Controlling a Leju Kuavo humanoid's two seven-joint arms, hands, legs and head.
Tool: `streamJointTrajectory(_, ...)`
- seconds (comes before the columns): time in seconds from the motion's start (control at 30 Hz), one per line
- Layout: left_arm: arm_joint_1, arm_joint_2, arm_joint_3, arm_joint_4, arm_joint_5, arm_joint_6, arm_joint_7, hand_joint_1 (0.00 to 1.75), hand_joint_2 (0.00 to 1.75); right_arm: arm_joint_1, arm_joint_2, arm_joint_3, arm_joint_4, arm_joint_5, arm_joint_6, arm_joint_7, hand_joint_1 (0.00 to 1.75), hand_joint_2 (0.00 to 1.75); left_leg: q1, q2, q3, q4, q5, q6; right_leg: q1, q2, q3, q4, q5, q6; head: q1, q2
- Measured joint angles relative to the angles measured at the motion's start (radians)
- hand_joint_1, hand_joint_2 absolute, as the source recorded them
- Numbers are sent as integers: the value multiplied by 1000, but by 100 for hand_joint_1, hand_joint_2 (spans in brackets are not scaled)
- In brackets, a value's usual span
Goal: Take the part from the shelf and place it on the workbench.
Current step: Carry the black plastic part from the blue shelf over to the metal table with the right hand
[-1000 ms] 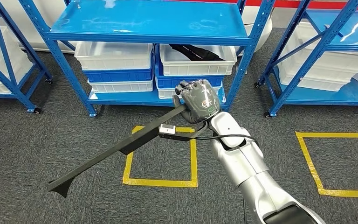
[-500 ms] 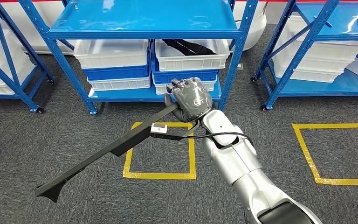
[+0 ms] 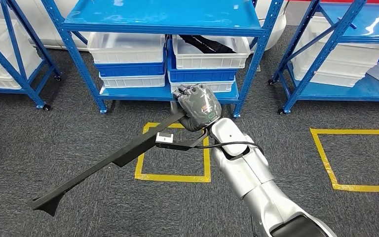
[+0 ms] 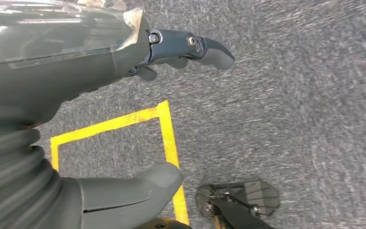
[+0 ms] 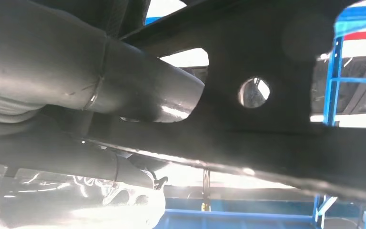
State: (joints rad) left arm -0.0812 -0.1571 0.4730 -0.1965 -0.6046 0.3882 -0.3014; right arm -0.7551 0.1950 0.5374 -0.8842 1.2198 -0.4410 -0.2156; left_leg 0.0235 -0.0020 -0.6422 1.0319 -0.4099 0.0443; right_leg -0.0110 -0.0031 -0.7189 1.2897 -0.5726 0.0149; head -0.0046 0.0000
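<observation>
My right hand [image 3: 200, 106] grips one end of a long black part [image 3: 113, 158], a flat tapering strip that slants down to the left over the carpet, ending in a forked tip. A white camera [image 3: 164, 138] sits on a bracket fixed to my right wrist. In the right wrist view the part [image 5: 276, 119] runs close across the picture, with a round hole in it, and the hand's thumb [image 5: 138, 90] presses against it. My left hand [image 4: 124, 52] hangs over the floor with fingers apart and nothing in it.
A blue shelf rack [image 3: 163, 19] stands ahead with white bins [image 3: 126, 49]; one bin [image 3: 212, 57] holds another black part [image 3: 205, 43]. More blue racks stand at left [image 3: 10, 59] and right [image 3: 335, 54]. Yellow tape squares [image 3: 172, 175] [image 3: 355, 158] mark the grey carpet.
The whole view has shifted, so the camera moved. My right hand still grips the part, whose far tip now sits lower and further left in the picture.
</observation>
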Motion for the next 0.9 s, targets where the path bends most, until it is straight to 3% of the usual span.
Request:
streamJointTrajectory(0.03, 0, 0, 2, 0, 0, 1, 0, 0, 175, 0, 0, 1, 2, 1, 1, 0, 175, 0, -1, 0, -11, 0, 9, -1, 0, 0, 1, 26, -10, 4, 0, 0)
streamJointTrajectory(0.07, 1, 0, 5, 0, 0, 1, 0, 0, 175, 0, 1, 1, 3, 2, 1, -1, 175, 0, -2, 0, -21, 0, 17, -3, 0, 0, 22, 15, -4, 10, 0, 0)
streamJointTrajectory(0.13, 1, -1, 9, 0, 1, 1, 0, 0, 175, -2, 5, 3, 4, 2, 1, -1, 175, 0, -3, -1, -39, 1, 34, -9, 0, 0, 116, -111, 28, 18, 1, 0)
streamJointTrajectory(0.17, 1, -2, 10, 0, 1, 1, 0, 0, 175, -4, 9, 4, 4, 2, 1, -2, 175, 0, -4, -1, -45, 1, 41, -13, 2, 0, 165, -183, 37, 16, 1, 0)
streamJointTrajectory(0.23, 1, -4, 11, 0, 1, 2, 0, 0, 175, -8, 14, 6, 4, 2, 1, -2, 175, 0, -5, -1, -51, -2, 57, -26, 10, 2, 212, -266, 42, 7, 1, 0)
streamJointTrajectory(0.3, 2, -5, 12, 0, 2, 2, 0, 0, 175, -10, 17, 7, 4, 2, 1, -2, 175, 0, -3, -1, -52, -9, 71, -39, 11, 4, 203, -275, 52, -5, 2, 0)
streamJointTrajectory(0.37, 5, -6, 12, 0, 2, 2, 0, 0, 175, -12, 21, 7, 5, 3, 1, -2, 175, 0, 1, -1, -65, 3, 50, -50, 2, 2, 195, -280, 68, -23, 2, 0)
streamJointTrajectory(0.4, 7, -6, 13, 0, 2, 2, 0, 0, 175, -13, 23, 8, 6, 3, 1, -2, 175, 0, 3, -1, -77, 31, 14, -54, -3, 1, 189, -281, 78, -32, 1, 0)
streamJointTrajectory(0.47, 9, -5, 14, 0, 3, 2, 0, 0, 175, -12, 25, 8, 8, 3, 1, -2, 175, 0, 4, -1, -113, 143, -82, -63, -1, -1, 172, -280, 96, -44, -2, 0)
streamJointTrajectory(0.5, 10, -4, 14, 0, 3, 2, 0, 0, 175, -11, 25, 8, 10, 3, 1, -2, 175, 0, 5, -1, -127, 204, -114, -67, 1, -1, 162, -278, 104, -44, -2, 0)
streamJointTrajectory(0.53, 10, -3, 15, 0, 3, 2, 0, 0, 175, -11, 25, 8, 11, 3, 1, -2, 175, 0, 5, -1, -131, 244, -125, -69, 2, -1, 151, -277, 111, -43, -2, 0)
streamJointTrajectory(0.57, 11, -3, 16, 0, 3, 2, 0, 0, 175, -10, 25, 8, 13, 3, 2, -2, 175, 0, 5, -1, -116, 249, -118, -70, 2, -1, 142, -275, 117, -41, -3, 0)
streamJointTrajectory(0.6, 11, -3, 16, 0, 3, 2, 0, 0, 175, -10, 25, 8, 14, 3, 1, -2, 175, 0, 6, 0, -80, 213, -99, -70, 2, -1, 134, -272, 121, -38, -3, 0)
streamJointTrajectory(0.67, 10, -2, 16, 0, 3, 3, 0, 0, 175, -13, 26, 8, 15, 3, 1, -2, 175, 0, 4, -1, 14, 90, -73, -63, 4, -1, 122, -265, 127, -31, -3, 0)
streamJointTrajectory(0.7, 10, -2, 16, 0, 2, 3, 0, 0, 175, -17, 27, 8, 16, 2, 1, -2, 175, 0, 1, -2, 46, 45, -66, -56, 5, -1, 118, -262, 130, -27, -2, 0)
streamJointTrajectory(0.73, 10, -2, 16, 0, 1, 4, 0, 0, 175, -21, 28, 8, 17, 2, 2, -2, 175, 0, -2, -3, 60, 20, -67, -50, 6, -1, 116, -260, 133, -22, -2, 0)
streamJointTrajectory(0.83, 10, -3, 17, 0, -1, 8, 0, 0, 175, -37, 30, 8, 20, 1, 4, -1, 175, 0, -7, -1, 55, 6, -53, -28, 8, -1, 108, -260, 143, -1, -3, 0)
streamJointTrajectory(0.9, 10, -5, 17, 0, -2, 12, -3, 0, 175, -47, 28, 6, 23, -1, 4, -1, 175, 0, -5, 3, 47, -8, -33, -9, 9, 1, 86, -221, 111, 1, -1, 0)
